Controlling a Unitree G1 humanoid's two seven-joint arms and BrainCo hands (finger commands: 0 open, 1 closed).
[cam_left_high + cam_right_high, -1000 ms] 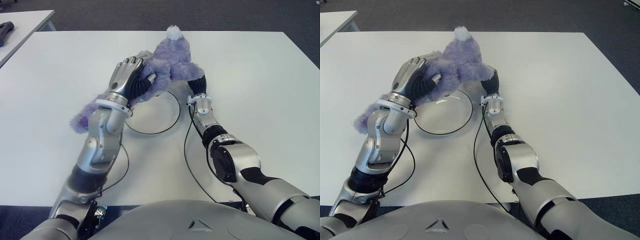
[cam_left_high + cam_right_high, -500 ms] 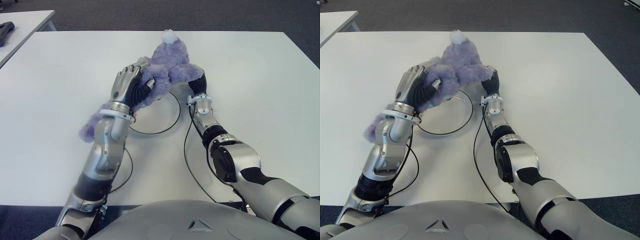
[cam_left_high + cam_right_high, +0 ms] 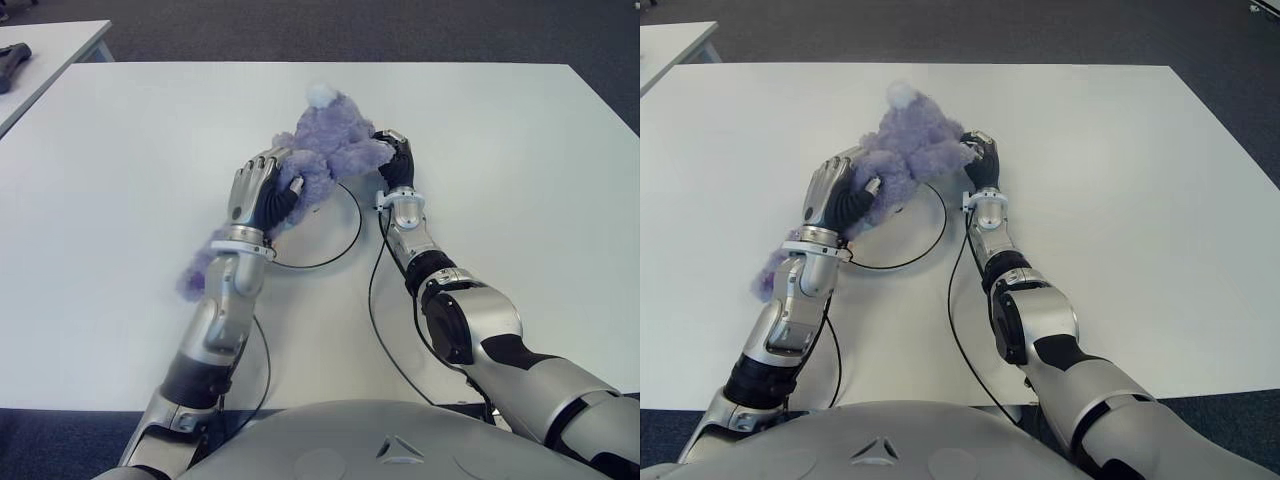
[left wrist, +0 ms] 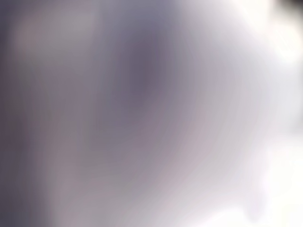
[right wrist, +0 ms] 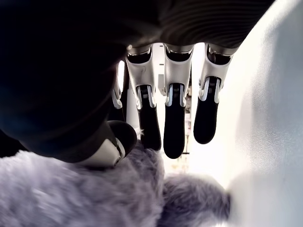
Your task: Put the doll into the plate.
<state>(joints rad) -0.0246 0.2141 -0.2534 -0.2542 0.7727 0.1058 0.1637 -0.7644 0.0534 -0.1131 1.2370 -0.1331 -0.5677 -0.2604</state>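
Your purple doll (image 3: 325, 150) sits over the far-left rim of the clear plate (image 3: 345, 215), with one limb trailing off toward the robot beside the left forearm. Your left hand (image 3: 262, 190) has its fingers (image 3: 268, 162) curled into the doll's near-left side and holds it, while your right hand (image 3: 396, 165), at the plate's right edge, has its fingers (image 5: 174, 127) half curled and loose, brushing the fur without closing on it. Around the plate you have bare white desk (image 3: 500, 150) on every side, widest to its right.

A white table (image 3: 520, 150) carries a clear plate (image 3: 345, 225) with a dark rim, and black cables (image 3: 375, 310) trail across it.
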